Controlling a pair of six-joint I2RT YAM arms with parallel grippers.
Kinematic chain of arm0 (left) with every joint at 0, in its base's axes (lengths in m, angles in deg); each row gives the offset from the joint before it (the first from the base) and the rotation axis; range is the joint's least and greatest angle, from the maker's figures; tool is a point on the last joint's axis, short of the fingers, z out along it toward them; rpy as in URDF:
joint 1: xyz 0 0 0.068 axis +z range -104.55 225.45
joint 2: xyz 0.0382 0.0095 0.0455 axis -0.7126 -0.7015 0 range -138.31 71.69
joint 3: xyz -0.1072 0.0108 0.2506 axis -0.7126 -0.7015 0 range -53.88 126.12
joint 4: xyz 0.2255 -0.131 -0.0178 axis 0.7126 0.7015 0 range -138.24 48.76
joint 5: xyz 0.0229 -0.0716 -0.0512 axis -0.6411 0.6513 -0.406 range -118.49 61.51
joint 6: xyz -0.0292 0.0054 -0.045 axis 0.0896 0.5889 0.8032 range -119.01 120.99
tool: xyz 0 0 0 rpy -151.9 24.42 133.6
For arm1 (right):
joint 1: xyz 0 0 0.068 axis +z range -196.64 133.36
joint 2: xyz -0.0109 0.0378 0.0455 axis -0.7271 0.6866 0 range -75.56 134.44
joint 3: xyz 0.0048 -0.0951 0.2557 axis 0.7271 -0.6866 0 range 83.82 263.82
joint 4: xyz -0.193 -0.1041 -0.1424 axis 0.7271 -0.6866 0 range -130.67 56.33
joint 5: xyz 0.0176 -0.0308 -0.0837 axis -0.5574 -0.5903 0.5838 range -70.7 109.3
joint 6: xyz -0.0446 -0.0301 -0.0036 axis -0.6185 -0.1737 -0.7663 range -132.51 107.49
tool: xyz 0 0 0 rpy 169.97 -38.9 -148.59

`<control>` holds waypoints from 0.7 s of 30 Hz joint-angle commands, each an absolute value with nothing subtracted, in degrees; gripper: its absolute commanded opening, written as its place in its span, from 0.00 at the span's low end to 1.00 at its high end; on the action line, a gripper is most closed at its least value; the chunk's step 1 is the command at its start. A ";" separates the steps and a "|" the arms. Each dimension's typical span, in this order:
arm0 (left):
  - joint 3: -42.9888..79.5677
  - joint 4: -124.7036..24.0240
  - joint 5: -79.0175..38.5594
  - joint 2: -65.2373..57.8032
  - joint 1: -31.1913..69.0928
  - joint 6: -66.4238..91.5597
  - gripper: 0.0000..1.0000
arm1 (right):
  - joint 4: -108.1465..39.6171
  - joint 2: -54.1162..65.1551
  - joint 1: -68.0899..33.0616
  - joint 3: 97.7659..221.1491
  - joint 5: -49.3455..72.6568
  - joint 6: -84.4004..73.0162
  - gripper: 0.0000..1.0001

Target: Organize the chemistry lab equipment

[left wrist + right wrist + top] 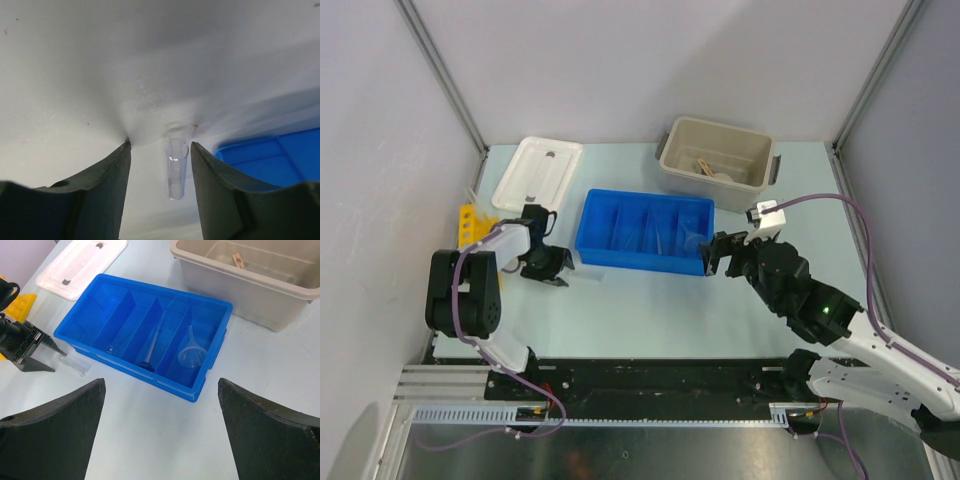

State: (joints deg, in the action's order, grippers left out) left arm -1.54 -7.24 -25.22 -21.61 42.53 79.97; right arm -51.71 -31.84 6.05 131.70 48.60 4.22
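Tabletop: pale and mostly bare up front, with both arms working from the near edge.
Blue divided tray: dead centre, and already part-filled. A clear funnel sits in the right-hand compartment, with a long thin glass piece in the compartment just left of it.
Beige tub: behind the tray to the right, lid off, a tan wooden stick lying inside.
White lid: flat on the tabletop behind the tray's left end.
Right pincer: jaws spread wide with nothing between them, hovering off the tray's near right corner.
Left pincer: down low at the tray's left end, jaws apart on either side of the tube. A gap shows on both sides, so there's no grip yet.
Clear glass tube: lying on the tabletop just outside the tray's left end, framed between the left fingers.
Step in hand: by my read, this is the pick-up of that tube.
Next move: the jaws need to squeeze gently and squarely onto the slick glass. Then the tube has to be lifted over the tray wall and set down in a compartment.
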 commanded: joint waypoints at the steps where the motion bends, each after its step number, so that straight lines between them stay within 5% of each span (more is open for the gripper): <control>1: 0.19 -6.68 -25.10 -21.85 42.99 79.13 0.52 | -49.00 -31.23 5.79 131.71 50.02 3.47 0.99; 21: -4.74 -6.40 -24.68 -12.21 42.91 71.88 0.25 | -44.60 -24.57 7.09 130.68 39.54 4.03 0.99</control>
State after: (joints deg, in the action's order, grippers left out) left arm -2.72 -7.18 -25.42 -15.47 42.64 75.79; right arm -48.98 -26.24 6.13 130.91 44.31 3.96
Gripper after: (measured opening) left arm 0.277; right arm 0.993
